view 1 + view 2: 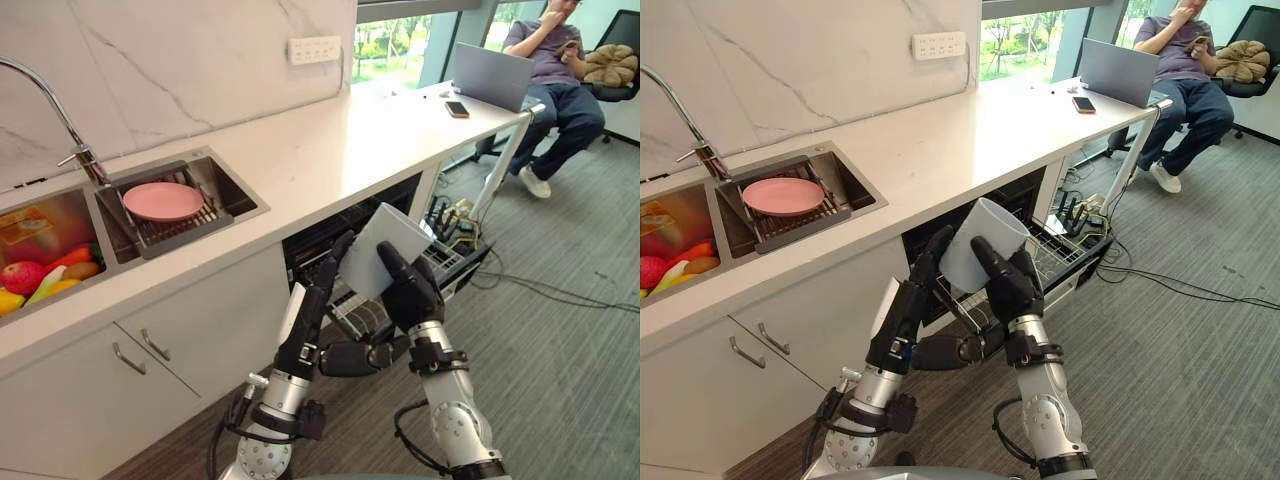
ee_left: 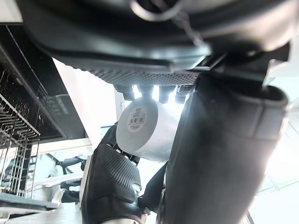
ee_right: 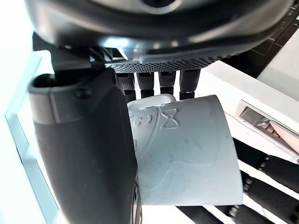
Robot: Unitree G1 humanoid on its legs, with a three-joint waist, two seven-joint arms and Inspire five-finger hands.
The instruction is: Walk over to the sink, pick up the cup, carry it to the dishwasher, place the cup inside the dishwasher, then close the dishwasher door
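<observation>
A light grey cup (image 1: pixel 385 245) hangs tilted in front of the open dishwasher (image 1: pixel 325 240), above its pulled-out wire rack (image 1: pixel 445 258). My right hand (image 1: pixel 410 295) is shut on the cup, with the thumb over its front and fingers behind; the right wrist view shows the cup (image 3: pixel 187 158) pinched between them. The straight fingers of my left hand (image 1: pixel 315 310) lie against the cup's left side, and its thumb reaches across below the right hand. In the left wrist view the cup (image 2: pixel 145 130) shows its base with a sticker on it.
A pink plate (image 1: pixel 163 200) lies on a rack in the sink (image 1: pixel 235 195) under the faucet (image 1: pixel 60 110), with fruit (image 1: pixel 30 275) in the left basin. A laptop (image 1: pixel 490 75) and a phone (image 1: pixel 457 109) sit on the counter's far end. A person (image 1: pixel 555 60) sits beyond it. Cables (image 1: pixel 560 290) cross the floor.
</observation>
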